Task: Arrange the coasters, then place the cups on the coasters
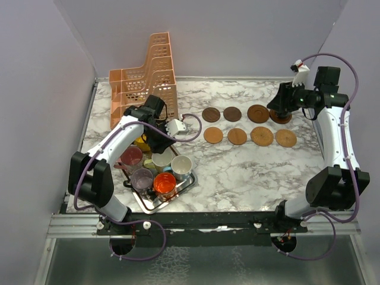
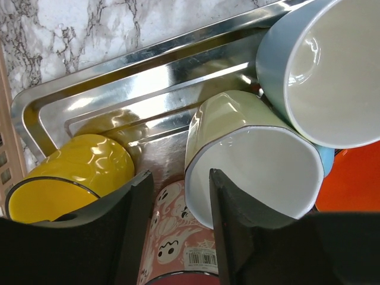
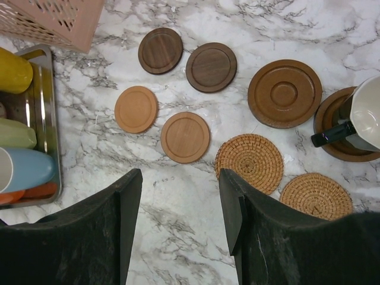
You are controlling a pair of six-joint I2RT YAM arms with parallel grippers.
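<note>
Eight coasters lie in two rows, from a dark one (image 1: pixel 211 114) to a woven one (image 1: pixel 285 138). A white cup (image 3: pixel 368 113) stands on the far right dark coaster (image 3: pixel 323 116). My right gripper (image 3: pixel 181 178) hovers open and empty over the coasters at the right end. The other cups crowd the silver tray (image 2: pixel 148 77): yellow (image 2: pixel 77 172), pale cream (image 2: pixel 249 160), light blue (image 2: pixel 320 65), orange (image 2: pixel 356 184). My left gripper (image 2: pixel 178 178) reaches down among them, its jaws half closed around the rim of the pale cream cup. Whether the pads touch it does not show.
A pink lattice crate (image 1: pixel 145 77) stands at the back left, right behind the tray (image 1: pixel 151 208). A grey-purple cup (image 1: pixel 142 177) and an orange cup (image 1: pixel 181 165) sit at the tray's near end. Grey walls close in the marble table on three sides.
</note>
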